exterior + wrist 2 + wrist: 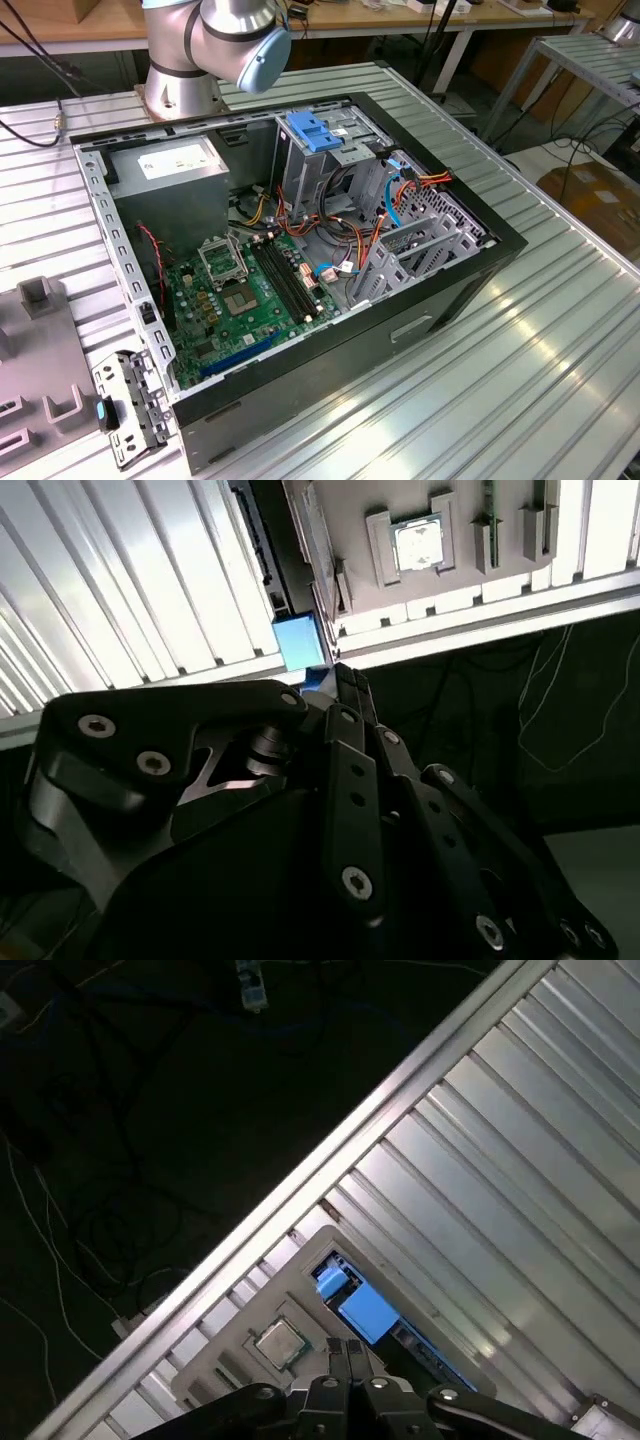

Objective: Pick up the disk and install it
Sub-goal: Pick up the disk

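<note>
In both wrist views my gripper (346,1348) (342,676) hangs high above the table's edge, its black fingers pressed together with nothing between them. Straight beyond the fingertips is the disk (368,1312) (298,640), of which I see the light blue carrier rail and a thin dark edge. It seems to stand on edge in a grey holder (292,1288) (460,592). In the exterior view the open computer case (470,275) lies on the table, with a tall metal bay topped by a blue latch (314,131).
A processor chip (280,1343) (418,544) sits in the grey holder beside the disk. Inside the case are a green motherboard (245,295), a grey power supply (175,170) and loose cables. A metal bracket (130,410) lies by the case. The arm's base (180,85) stands behind it.
</note>
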Available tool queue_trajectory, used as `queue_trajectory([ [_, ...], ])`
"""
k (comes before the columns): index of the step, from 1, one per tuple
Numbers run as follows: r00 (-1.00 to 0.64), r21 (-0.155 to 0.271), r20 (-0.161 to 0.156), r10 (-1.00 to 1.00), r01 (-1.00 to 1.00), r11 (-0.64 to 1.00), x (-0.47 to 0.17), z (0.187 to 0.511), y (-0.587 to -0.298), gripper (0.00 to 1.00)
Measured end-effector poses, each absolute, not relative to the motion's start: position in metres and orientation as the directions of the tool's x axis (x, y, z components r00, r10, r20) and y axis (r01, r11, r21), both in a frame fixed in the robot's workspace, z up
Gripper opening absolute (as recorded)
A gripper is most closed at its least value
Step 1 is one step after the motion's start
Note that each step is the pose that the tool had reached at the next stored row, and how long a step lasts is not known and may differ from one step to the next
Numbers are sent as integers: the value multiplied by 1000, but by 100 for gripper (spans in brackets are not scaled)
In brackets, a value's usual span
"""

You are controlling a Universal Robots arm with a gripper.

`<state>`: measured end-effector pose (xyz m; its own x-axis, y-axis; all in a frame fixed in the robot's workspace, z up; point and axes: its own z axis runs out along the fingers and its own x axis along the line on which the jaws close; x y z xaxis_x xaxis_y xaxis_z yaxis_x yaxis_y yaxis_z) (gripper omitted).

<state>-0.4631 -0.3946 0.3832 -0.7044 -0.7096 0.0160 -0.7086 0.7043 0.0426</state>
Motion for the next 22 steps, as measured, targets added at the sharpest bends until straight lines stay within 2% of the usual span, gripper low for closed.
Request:
queue_trajectory([
  [15, -431, 42, 16, -902, -901, 431, -463, 383, -395, 11],
  [22, -410, 42, 16, -912, -911, 410, -463, 383, -394, 11],
])
